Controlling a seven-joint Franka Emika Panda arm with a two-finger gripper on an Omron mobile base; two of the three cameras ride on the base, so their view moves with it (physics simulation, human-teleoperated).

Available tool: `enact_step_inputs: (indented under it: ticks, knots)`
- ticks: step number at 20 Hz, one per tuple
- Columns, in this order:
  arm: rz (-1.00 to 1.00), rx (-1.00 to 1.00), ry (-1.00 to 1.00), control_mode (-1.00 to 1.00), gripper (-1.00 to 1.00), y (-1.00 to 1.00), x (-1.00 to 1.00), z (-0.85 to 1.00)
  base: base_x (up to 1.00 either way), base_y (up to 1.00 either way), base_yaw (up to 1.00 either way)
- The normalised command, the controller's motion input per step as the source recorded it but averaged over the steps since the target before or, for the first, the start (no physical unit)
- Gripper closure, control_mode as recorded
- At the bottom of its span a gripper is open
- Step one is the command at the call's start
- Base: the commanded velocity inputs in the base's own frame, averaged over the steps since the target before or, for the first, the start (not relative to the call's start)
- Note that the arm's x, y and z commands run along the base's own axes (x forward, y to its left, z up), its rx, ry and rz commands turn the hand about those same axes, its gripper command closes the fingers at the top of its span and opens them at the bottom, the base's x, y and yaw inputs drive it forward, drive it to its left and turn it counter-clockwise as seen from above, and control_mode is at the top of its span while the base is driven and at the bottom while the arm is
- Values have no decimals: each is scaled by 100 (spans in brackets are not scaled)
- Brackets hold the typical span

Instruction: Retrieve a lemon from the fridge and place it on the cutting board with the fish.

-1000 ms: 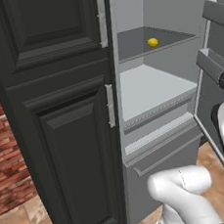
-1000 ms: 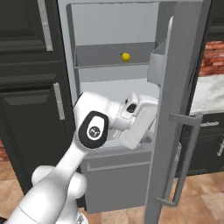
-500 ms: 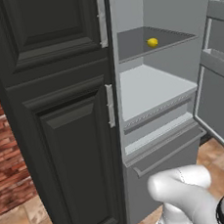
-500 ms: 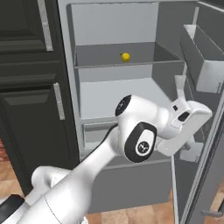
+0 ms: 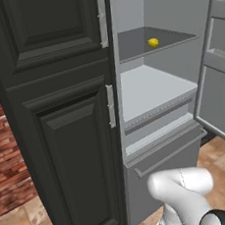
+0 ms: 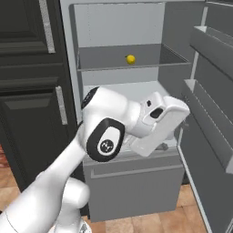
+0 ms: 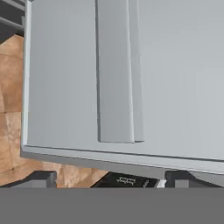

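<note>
1 lemon (image 5: 153, 42), 1 fridge (image 5: 170, 83), 2 cabinet doors (image 5: 60, 115).

Looks like a home kitchen, rendered. There's a tall grey fridge (image 5: 157, 94) standing open with pale shelves and door bins, black panelled cabinets (image 5: 60, 115) with silver handles right beside it on the left, a red brick wall (image 5: 4, 146) further left, and tan tile floor (image 5: 28, 223) underneath.

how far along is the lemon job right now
Done: the fridge stands open, its door swung wide. In hand: nothing; the hand is open and empty, facing a grey fridge panel. Left: reach the lemon on the upper shelf, grasp it, and carry it to the cutting board.
</note>
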Motion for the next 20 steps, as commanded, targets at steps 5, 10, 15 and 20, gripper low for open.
enact_step_inputs:
  ticks: [5, 10, 15, 20]
  knots:
    - [-10, 11, -6, -100, -100, 100, 14, -10, 0, 0, 0]
    - [-24, 52, -5, -100, -100, 93, 76, -25, 0, 0, 0]
    - [-29, 69, -8, -100, -100, 58, 72, -33, 0, 0, 0]
    - [-33, 83, -12, -100, -100, 29, 61, -41, 0, 0, 0]
